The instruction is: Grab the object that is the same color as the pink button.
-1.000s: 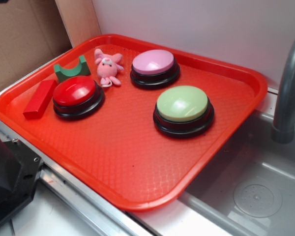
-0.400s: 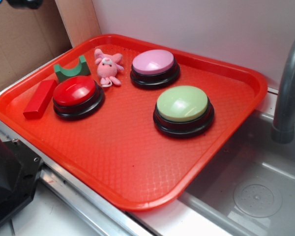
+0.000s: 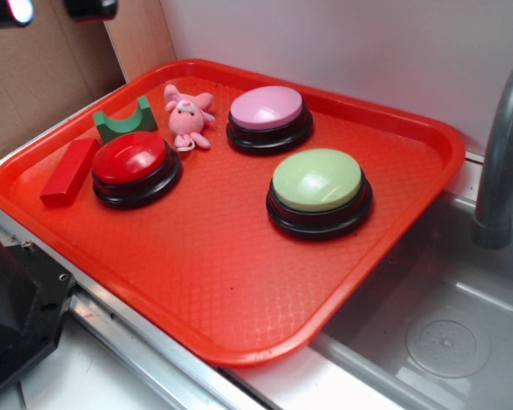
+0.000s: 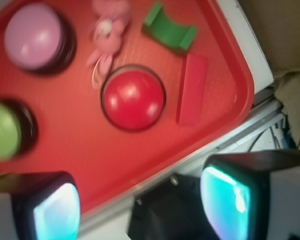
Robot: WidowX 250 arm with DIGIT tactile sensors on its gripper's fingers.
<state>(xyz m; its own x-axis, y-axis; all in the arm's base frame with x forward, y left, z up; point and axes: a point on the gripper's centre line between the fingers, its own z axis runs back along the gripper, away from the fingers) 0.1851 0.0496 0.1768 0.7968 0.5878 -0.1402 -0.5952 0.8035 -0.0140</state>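
Exterior view: a textured red plastic tray (image 3: 197,282) holds three large dome buttons on black bases. The small pink plush animal toy (image 3: 188,115) lies toward the tray's 11 o'clock corner, just beside the pale pink dome button (image 3: 268,109) at its 3 o'clock. A red dome button (image 3: 130,158) sits at the toy's 7 o'clock. Only the gripper (image 3: 50,10) tips show at the top edge.

Wrist view: the gripper (image 4: 140,202) fingers stand wide apart, holding nothing, beyond the tray edge. The toy (image 4: 106,37) lies at 12 o'clock, between the pink button (image 4: 32,36) and a green arch block (image 4: 169,29).
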